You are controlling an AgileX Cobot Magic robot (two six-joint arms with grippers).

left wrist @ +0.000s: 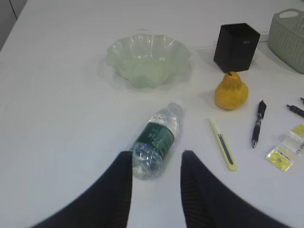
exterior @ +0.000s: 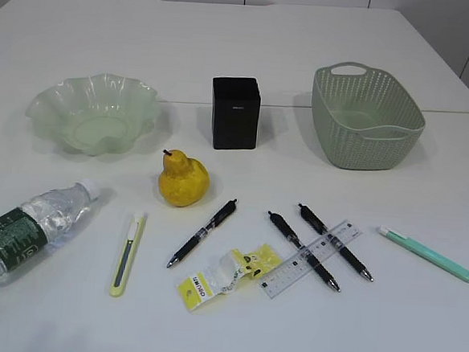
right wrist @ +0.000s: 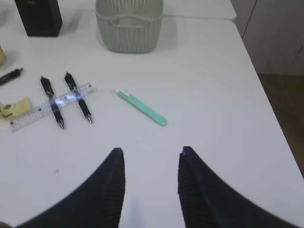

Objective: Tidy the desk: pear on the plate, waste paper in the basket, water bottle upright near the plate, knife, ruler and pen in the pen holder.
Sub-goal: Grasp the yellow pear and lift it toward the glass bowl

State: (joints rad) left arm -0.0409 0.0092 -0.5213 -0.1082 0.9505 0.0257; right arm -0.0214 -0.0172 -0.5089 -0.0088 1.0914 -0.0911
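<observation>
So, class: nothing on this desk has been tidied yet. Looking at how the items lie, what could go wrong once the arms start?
1. The clear plastic water bottle lies on its side; being round, it may roll when nudged.
2. The transparent ruler rests under two black pens; lifting one could drag the others.
3. The yellow pear sits close to the black pen holder; a wide approach might bump the holder.

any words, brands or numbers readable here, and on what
"UMINO" or similar, only partly legible: on the yellow and white wrapper.
Small pale logo on the black pen holder: too small to read.
Green label on the lying water bottle: print too blurred to read.
Clear ruler: scale marks show, numbers unreadable.
No text can be made out on the pens, knife, basket or plate.
</observation>
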